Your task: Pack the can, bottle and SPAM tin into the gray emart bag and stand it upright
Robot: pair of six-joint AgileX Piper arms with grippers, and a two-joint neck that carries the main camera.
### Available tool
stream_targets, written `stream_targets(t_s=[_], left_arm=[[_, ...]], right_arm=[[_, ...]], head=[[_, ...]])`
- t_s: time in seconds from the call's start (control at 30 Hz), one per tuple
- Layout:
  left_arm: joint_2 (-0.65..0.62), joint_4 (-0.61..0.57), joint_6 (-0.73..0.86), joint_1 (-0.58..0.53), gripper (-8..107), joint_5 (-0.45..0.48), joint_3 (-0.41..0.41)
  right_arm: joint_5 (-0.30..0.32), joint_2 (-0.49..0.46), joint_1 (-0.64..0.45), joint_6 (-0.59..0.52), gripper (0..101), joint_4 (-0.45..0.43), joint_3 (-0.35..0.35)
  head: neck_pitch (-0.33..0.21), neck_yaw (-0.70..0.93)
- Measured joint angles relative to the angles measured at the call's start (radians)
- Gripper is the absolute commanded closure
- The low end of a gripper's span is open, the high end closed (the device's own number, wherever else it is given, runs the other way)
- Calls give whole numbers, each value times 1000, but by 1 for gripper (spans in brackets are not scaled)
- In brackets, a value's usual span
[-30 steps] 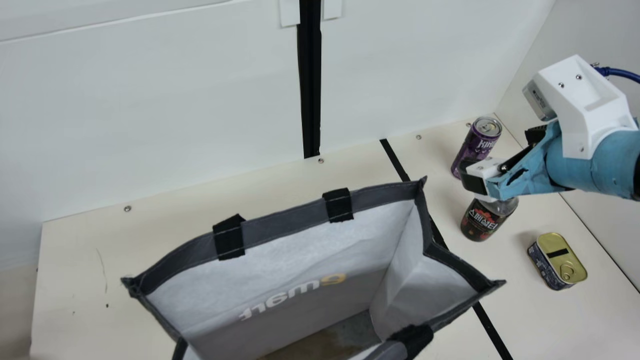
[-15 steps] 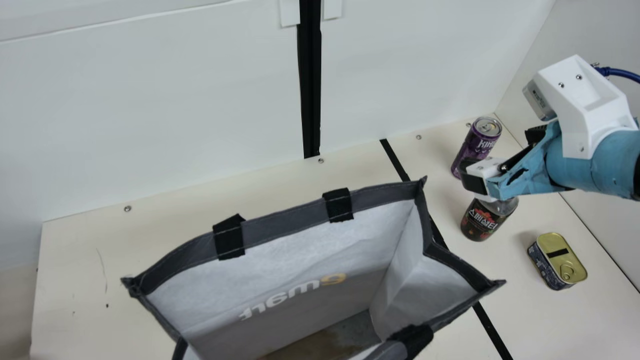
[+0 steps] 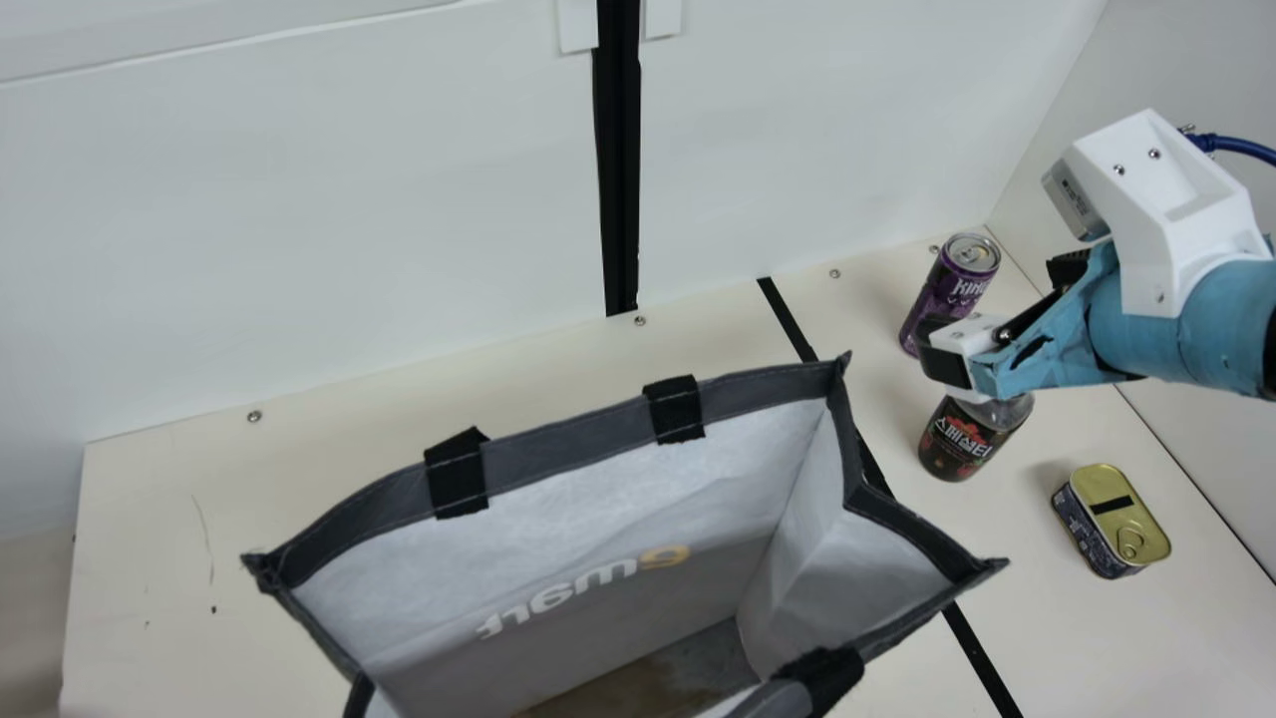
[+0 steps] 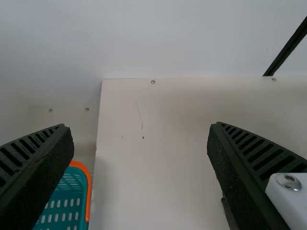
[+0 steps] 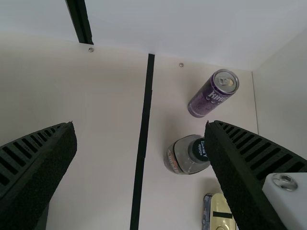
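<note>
My right gripper (image 3: 942,354) hangs over the right of the table in the main view, hiding the bottle's top. In the right wrist view that gripper (image 5: 141,143) is open, nothing between its pads. The purple can (image 3: 950,291) stands at the back right. Nearer stands the bottle (image 3: 965,439), dark-labelled, and then the SPAM tin (image 3: 1114,521), gold lid up. The gray emart bag (image 3: 598,469) is upright in the main view's lower middle, mouth wide open. In the left wrist view my left gripper (image 4: 141,143) stands open, bare table beyond it.
A teal basket (image 4: 62,201) with an orange rim is beyond one finger in the left wrist view. Black tape (image 3: 788,319) crosses the cream table (image 3: 159,519) beside the bag. White walls (image 3: 299,199) rise behind and at the right.
</note>
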Motion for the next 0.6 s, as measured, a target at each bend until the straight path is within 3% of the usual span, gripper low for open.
stream_targets(t_s=[0.6], left_arm=[[183,-4,-1,-111,9,-39,-230]], right_arm=[[0,0,0,0,6,0,0]], head=[[0,2]])
